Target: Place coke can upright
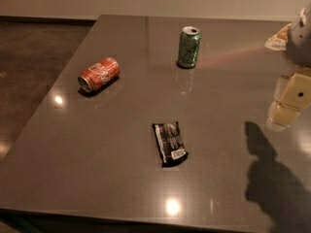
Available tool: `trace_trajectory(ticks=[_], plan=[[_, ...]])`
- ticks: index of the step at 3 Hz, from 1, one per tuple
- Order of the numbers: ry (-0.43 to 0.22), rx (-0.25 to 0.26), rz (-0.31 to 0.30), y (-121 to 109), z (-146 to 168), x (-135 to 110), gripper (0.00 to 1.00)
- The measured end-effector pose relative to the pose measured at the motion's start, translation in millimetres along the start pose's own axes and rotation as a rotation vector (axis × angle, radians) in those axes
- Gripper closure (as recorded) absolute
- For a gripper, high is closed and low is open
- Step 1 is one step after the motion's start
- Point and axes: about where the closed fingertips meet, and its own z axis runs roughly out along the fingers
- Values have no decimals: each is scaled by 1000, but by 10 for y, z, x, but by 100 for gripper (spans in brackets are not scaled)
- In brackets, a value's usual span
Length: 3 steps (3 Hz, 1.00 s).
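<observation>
The coke can (98, 74) was found lying on its side at the left of the counter (121, 193), not yet stood up. The claw (286, 106) was held well apart at the right edge, presumably before any reach; it was fully open.

Red-orange coke can (98, 74); cream gripper (289, 103) at right

we get the gripper (287, 103) at the right edge, cut off there; pale thing (276, 39) above it, too blurred to name.
</observation>
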Motion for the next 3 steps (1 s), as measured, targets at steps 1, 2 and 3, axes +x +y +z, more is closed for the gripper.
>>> trace_trajectory(ticks=[1,2,3], plan=[[0,0,0,0,0,0,0],[-19,-1,-15,-63,4,-110,0],[-76,-4,-58,-253,65,-371,0]])
